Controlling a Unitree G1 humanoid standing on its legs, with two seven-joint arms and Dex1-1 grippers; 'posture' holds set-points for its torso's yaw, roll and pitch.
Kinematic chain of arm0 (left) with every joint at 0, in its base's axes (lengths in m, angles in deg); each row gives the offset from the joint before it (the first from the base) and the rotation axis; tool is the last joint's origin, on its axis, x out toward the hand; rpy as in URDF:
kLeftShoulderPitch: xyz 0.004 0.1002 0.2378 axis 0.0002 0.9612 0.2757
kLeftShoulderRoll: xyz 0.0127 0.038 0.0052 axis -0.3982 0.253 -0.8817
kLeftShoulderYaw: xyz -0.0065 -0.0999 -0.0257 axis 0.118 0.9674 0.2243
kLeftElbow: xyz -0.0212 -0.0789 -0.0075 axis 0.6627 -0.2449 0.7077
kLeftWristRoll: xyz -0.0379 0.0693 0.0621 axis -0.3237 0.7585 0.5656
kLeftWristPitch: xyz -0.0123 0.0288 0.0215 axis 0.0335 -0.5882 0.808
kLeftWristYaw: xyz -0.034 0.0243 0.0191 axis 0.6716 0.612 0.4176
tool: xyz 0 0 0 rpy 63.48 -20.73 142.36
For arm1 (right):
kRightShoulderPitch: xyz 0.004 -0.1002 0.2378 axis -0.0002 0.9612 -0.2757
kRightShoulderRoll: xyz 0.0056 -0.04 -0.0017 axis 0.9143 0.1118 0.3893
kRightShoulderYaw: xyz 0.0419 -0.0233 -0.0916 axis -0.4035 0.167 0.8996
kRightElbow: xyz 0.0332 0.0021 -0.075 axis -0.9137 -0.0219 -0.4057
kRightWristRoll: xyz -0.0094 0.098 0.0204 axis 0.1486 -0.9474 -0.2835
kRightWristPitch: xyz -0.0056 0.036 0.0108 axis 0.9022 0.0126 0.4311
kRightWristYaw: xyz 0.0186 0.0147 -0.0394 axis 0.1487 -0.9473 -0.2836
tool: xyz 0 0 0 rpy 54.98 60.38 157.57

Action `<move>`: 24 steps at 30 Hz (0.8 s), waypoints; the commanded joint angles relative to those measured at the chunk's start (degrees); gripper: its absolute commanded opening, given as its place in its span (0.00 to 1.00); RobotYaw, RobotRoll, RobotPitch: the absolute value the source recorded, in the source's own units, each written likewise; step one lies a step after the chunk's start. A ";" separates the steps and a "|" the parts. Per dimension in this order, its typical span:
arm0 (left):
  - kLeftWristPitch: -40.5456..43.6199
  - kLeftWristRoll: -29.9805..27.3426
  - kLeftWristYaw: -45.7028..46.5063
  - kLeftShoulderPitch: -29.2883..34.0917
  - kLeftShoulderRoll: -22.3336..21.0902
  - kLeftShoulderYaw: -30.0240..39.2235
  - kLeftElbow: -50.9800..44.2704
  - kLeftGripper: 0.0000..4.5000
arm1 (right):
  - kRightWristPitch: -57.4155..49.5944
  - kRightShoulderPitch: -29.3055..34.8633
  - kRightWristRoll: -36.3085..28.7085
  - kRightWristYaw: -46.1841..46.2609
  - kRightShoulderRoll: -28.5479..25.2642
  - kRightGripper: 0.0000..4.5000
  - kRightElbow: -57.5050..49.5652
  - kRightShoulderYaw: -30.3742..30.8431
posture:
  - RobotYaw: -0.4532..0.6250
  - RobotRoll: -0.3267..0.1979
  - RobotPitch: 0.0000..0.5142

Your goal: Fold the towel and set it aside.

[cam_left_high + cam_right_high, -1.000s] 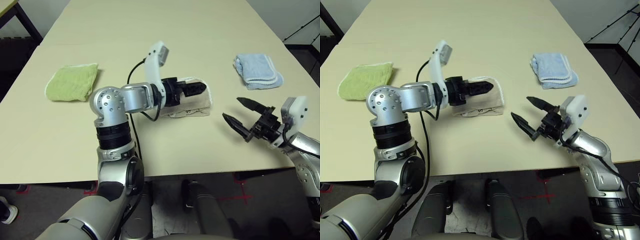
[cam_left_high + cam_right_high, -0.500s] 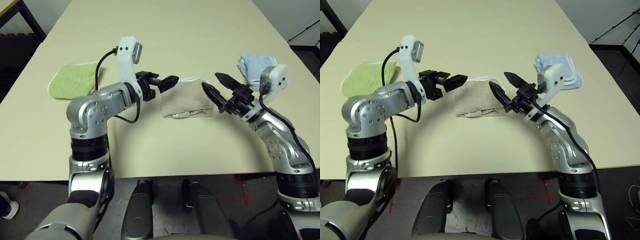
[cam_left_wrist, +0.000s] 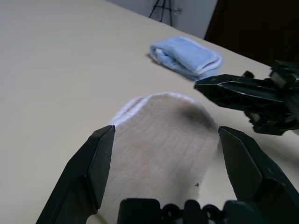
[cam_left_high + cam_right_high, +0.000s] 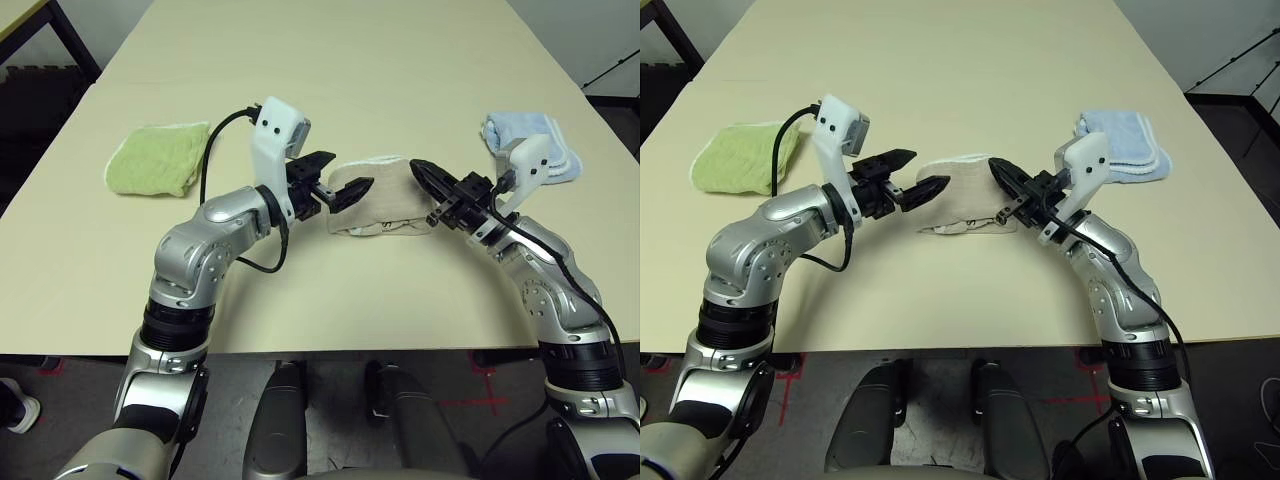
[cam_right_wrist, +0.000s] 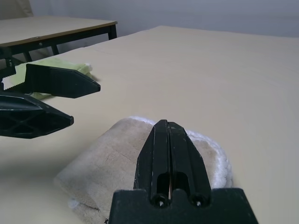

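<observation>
The towel (image 4: 385, 203), beige with white trim, lies folded in a small bundle at the middle of the table. My left gripper (image 4: 338, 177) is open at its left end, one finger to each side of that end in the left wrist view, where the towel (image 3: 161, 140) sits between the fingers (image 3: 88, 172). My right gripper (image 4: 420, 170) is shut, its joined fingers (image 5: 169, 149) pointing over the towel's right end with nothing between them. The two grippers face each other across the towel.
A light green folded towel (image 4: 155, 160) lies at the left of the table. A light blue folded towel (image 4: 525, 140) lies at the right, behind my right wrist. A cable loops from the left wrist camera. The near table edge runs just below both arms.
The right gripper has closed and come up to the towel's right end. The left gripper has moved back onto the towel's left end, staying open.
</observation>
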 commanded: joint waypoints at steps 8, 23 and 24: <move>0.04 1.05 0.14 -1.81 1.96 0.26 2.08 1.00 | 1.02 0.23 0.92 -0.43 -0.05 0.00 0.88 0.07 | 0.54 0.62 0.27; -1.13 1.22 0.64 -1.61 3.42 1.19 2.81 1.00 | -1.80 0.62 -1.38 -1.57 -0.09 0.24 -2.12 0.00 | 0.53 0.62 0.28; -0.99 1.19 0.43 -1.55 3.28 1.05 2.79 1.00 | -1.89 0.60 -1.49 -1.62 -0.15 0.32 -2.15 -0.04 | 0.53 0.62 0.28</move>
